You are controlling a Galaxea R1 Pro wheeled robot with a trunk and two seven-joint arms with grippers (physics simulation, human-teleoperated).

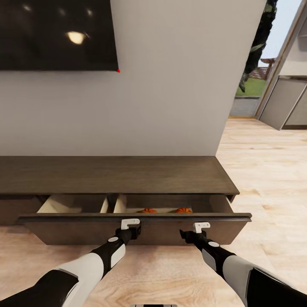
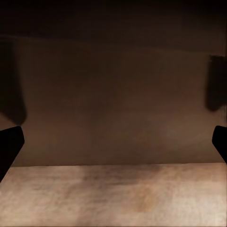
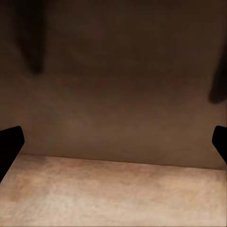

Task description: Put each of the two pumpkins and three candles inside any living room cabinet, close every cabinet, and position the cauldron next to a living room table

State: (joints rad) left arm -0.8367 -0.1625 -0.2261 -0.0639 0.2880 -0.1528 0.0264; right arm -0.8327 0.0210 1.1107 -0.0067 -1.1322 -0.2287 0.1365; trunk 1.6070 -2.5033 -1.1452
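Two pumpkins (image 1: pixel 166 210) sit inside the pulled-out drawer (image 1: pixel 136 228) of the cabinet (image 1: pixel 115 175) in the head view (only their orange tops clear the drawer front), while the left gripper (image 1: pixel 130 229) and right gripper (image 1: pixel 196 232) meet that front panel. The left wrist view shows its dark fingertips (image 2: pixel 9 144) spread wide before the brown panel above the wood floor (image 2: pixel 113 196). The right wrist view shows likewise parted fingertips (image 3: pixel 9 142), holding nothing.

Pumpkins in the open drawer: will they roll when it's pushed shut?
Probably a little. The two small orange round pumpkins sit loose in the dark-brown wooden drawer; round bodies tend to shift. The drawer walls should contain them.
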